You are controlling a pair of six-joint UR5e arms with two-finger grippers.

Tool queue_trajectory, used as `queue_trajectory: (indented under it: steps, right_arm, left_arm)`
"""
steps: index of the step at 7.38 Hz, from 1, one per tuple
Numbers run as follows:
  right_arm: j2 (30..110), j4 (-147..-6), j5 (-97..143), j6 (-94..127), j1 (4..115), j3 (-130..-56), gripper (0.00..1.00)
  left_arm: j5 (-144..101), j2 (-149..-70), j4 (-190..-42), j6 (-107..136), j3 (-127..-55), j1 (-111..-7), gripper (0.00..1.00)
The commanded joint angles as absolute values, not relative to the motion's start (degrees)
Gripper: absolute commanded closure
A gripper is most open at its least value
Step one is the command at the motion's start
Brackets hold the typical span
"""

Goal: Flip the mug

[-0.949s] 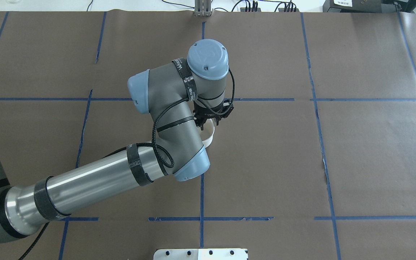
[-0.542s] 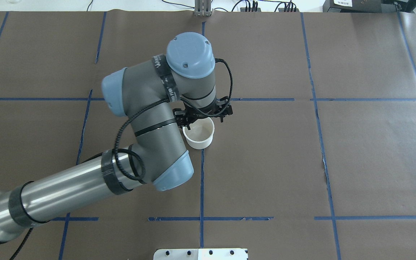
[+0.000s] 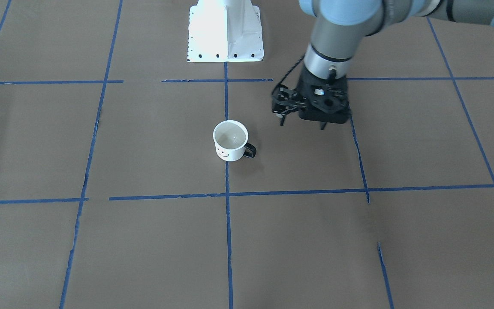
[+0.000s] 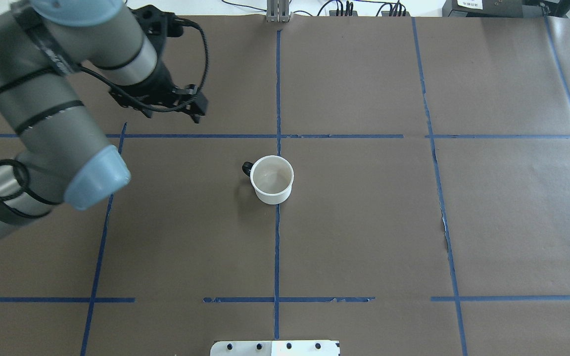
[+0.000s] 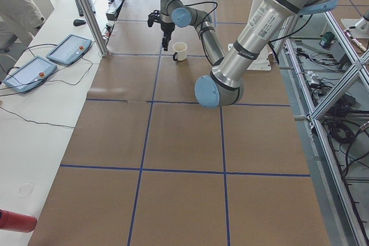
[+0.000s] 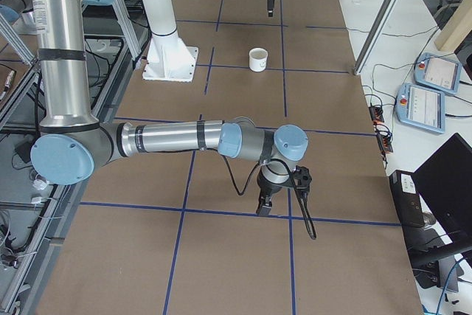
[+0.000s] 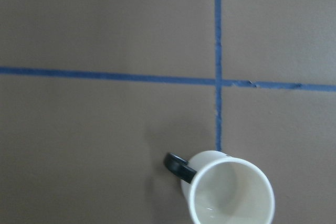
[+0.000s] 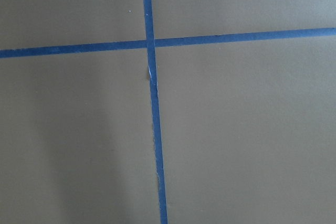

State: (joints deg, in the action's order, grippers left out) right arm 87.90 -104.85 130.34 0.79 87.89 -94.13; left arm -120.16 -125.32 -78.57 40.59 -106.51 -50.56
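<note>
While the mug stands upright on the table, well apart from the spread, empty jaws of the left gripper, only the front view shows its smiley face. The right gripper appears only in a side view, so I cannot tell how its jaws stand.

a robotics lab: brown-papered table gridded in blue tape, teach pendants on a side bench, aluminium framing alongside.
</note>
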Motion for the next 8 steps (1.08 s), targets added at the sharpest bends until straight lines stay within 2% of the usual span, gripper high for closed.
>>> queue_trajectory:
  steps: [1, 2, 3, 5, 7, 8]
  right_arm:
    - [87.89, -104.85, 130.34, 0.79, 87.89, -94.13, 0.0]
    - [87.89, -104.85, 130.34, 0.79, 87.89, -94.13, 0.0]
    - [87.89, -104.85, 130.34, 0.79, 87.89, -94.13, 0.0]
    - [87.98, -104.85, 130.34, 0.79, 87.89, -94.13, 0.0]
    - [87.98, -104.85, 130.34, 0.79, 87.89, -94.13, 0.0]
    - [87.89, -104.85, 130.34, 0.79, 87.89, -94.13, 0.0]
  left_arm:
    - [-128.81, -113.52, -78.57, 8.14, -105.05, -66.28, 0.0]
    - [-131.54, -109.2, -78.57, -0.35, -102.59, -72.45, 0.0]
    - [-132.36, -101.68, -79.18, -3.31, -101.52, -78.6, 0.0]
    - [-132.8, -95.22, -80.6, -13.76, -97.31, -87.15, 0.0]
    - [-134.98, -89.93, -80.68, -15.9, -97.03, -89.56, 0.0]
    - [-137.35, -89.65, -80.77, -15.82, -96.77, -89.47, 0.0]
